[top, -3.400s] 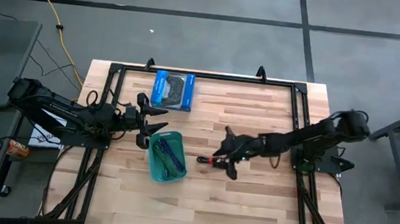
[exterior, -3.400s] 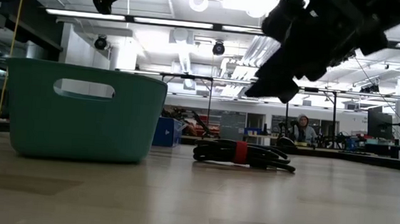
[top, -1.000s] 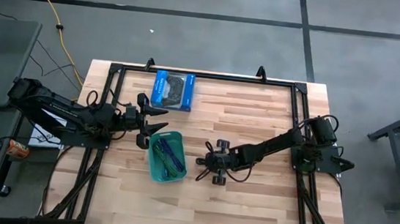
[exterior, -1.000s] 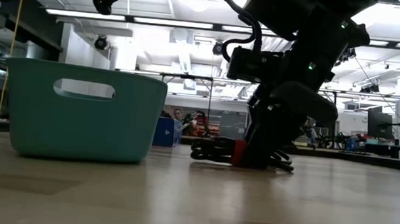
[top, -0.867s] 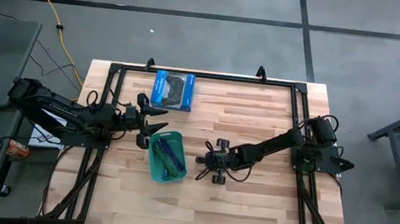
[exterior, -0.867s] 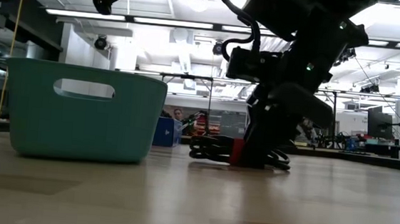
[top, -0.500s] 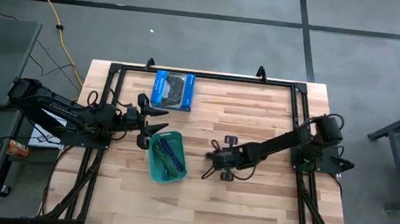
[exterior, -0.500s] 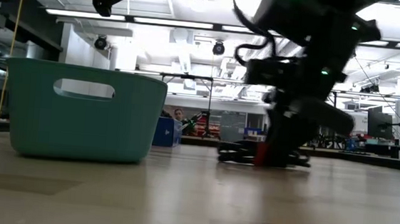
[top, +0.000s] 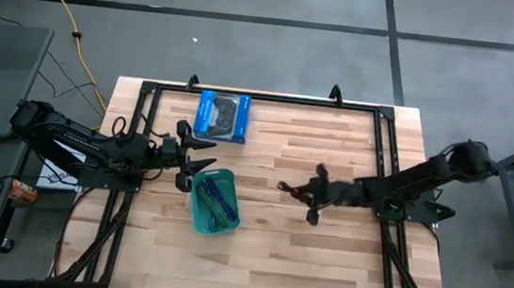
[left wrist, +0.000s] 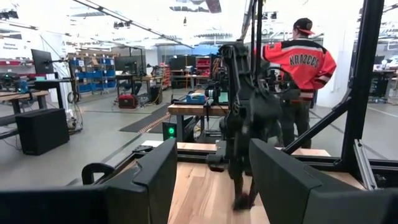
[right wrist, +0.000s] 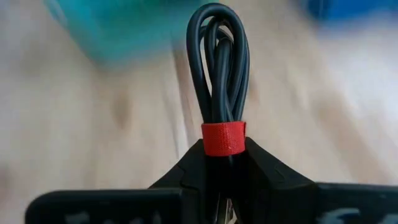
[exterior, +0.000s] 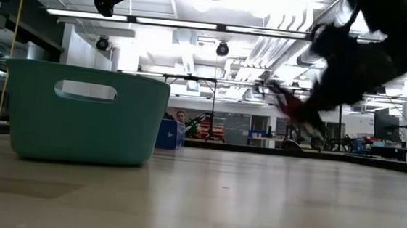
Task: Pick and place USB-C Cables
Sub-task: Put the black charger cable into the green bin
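Note:
The black USB-C cable bundle with a red tie (right wrist: pixel 219 68) is in my right gripper (right wrist: pixel 222 158), which is shut on it above the middle of the table (top: pixel 301 192), to the right of the teal bin (top: pixel 227 219). It shows clear of the table top in the low view (exterior: pixel 289 103). Blue and green cables (top: pixel 217 197) lie inside the bin. My left gripper (top: pixel 209 155) is open and empty, hovering by the bin's far left corner. My right gripper pinches the black bundle between its two fingers (right wrist: pixel 194 163) just behind the red tie (right wrist: pixel 222 138). The looped end (right wrist: pixel 219 18) sticks out beyond the fingertips. The fingers slant down toward the table's left. The bundle is lifted clear of the table.
A blue box picturing a game controller (top: pixel 223 115) lies at the table's far edge behind the bin. A black frame (top: pixel 385 137) runs around the table top. A person in a red jersey (left wrist: pixel 298 62) stands beyond the table.
My right gripper was down on the black bundle beside the bin. It dragged the bundle along the table toward the right edge, then rose with it. The bundle now hangs clear of the table. My left arm has kept still.

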Robot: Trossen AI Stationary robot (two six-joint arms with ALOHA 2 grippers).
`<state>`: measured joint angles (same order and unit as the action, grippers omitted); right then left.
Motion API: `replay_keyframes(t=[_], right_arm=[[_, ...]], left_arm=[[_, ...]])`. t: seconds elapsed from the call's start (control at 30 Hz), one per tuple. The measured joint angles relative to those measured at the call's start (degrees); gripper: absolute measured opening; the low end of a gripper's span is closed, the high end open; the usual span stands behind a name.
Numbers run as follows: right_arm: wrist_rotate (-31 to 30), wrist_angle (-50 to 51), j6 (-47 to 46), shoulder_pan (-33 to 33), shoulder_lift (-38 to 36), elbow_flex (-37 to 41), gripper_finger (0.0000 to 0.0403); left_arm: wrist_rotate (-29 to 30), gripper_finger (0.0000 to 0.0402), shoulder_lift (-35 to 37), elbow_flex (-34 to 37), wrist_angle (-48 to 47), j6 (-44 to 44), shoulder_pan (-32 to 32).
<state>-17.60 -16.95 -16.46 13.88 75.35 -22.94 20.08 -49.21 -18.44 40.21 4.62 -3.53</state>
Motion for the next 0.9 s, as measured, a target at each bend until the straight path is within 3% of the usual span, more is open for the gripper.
replay_keyframes(t=[0.17,0.3,0.5,0.63,0.9], right_arm=[[0.6,-32.06,11.4,-2.66,-1.8,5.05,0.0048],[6.47,-44.44,15.26,-6.36,-1.85,4.05,0.0048],[15.1,-40.78,15.46,-11.26,-1.85,-2.41,0.0048],[15.6,-35.34,17.31,-12.07,-1.85,-5.06,0.0048],[15.71,-34.42,17.89,-11.36,-1.85,-5.14,0.0048]], left_arm=[[0.02,0.0181,-0.01,0.0,0.13,-0.05,0.01],[0.02,0.0181,-0.02,0.0,0.14,0.0,0.02],[0.02,0.0181,0.0,0.0,0.13,0.0,0.0],[0.02,0.0181,-0.01,0.0,0.13,0.0,0.01],[0.02,0.0181,0.0,0.0,0.13,-0.11,0.0]])
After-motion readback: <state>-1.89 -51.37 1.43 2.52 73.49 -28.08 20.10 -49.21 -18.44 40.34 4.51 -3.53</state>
